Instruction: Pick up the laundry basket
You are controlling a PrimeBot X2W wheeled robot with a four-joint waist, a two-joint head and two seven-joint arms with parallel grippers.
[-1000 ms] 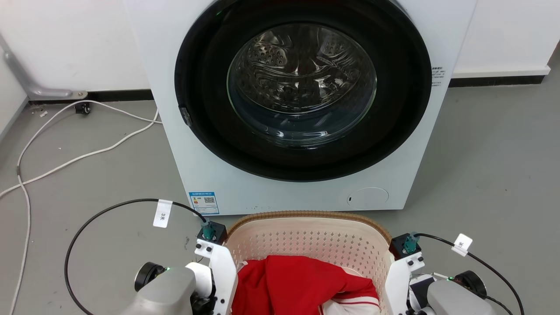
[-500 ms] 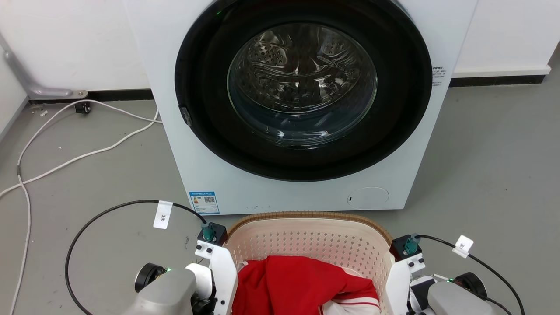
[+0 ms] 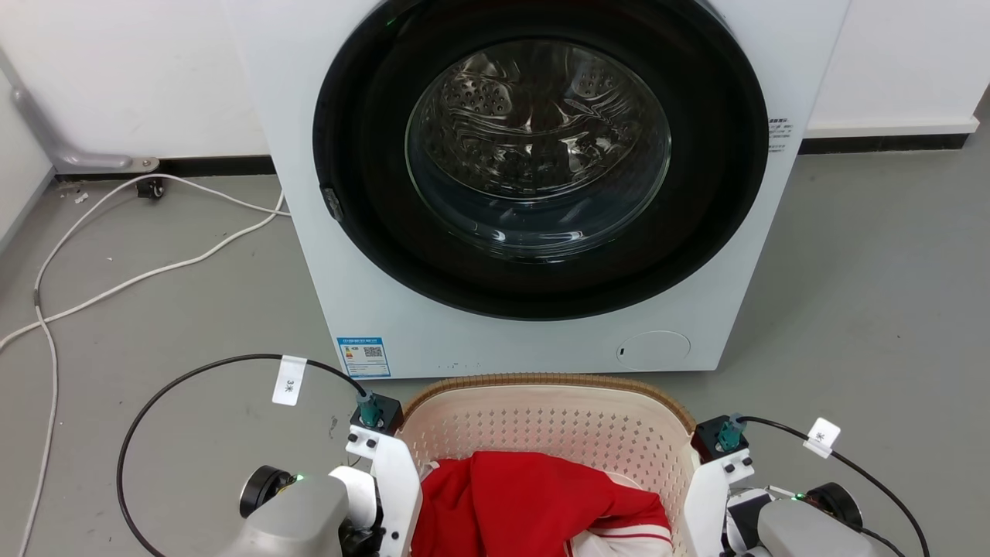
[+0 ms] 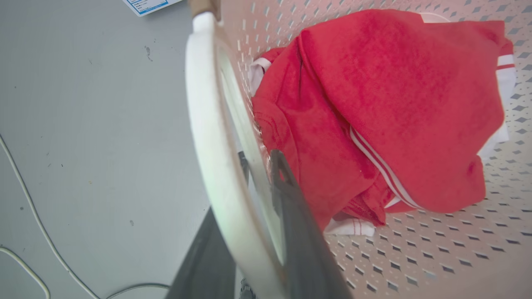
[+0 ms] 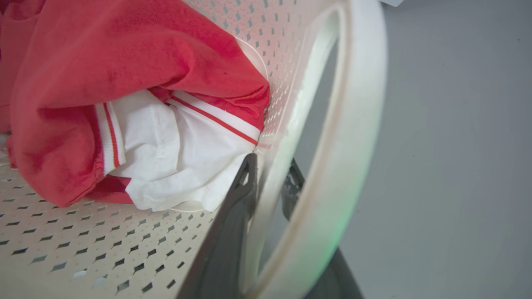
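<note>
Left gripper (image 4: 261, 161): jaws drawn in on the laundry basket's (image 3: 541, 381) left handle (image 4: 208, 124). One dark finger (image 4: 291, 216) lies inside against the perforated wall, the other outside, with the white loop pinched between them.
Right gripper (image 5: 271, 164): the same grip on the right handle (image 5: 357, 104). The jaws are narrowed onto it, the inner finger (image 5: 232, 216) beside the laundry and the outer one behind the loop.
Handles: both white loops stand up from the basket's sides.
Laundry basket: cream, perforated, with a brown woven-look rim. In the head view it is low and centred between the two wrists, just in front of the washing machine (image 3: 371, 255). Whether its base touches the floor (image 3: 866, 309) cannot be told.
Contents: a red garment (image 3: 526, 495) is heaped in the middle, and a white cloth with red stripes (image 5: 166, 158) is tucked under it on the right side.
Washing machine: white front, round dark door with a glass window (image 3: 537, 147), and a small label (image 3: 363, 356) at the lower left corner.
Floor: grey. A white cable (image 3: 155, 272) trails off to the left, and a black cable (image 3: 193, 367) loops to the left wrist.
</note>
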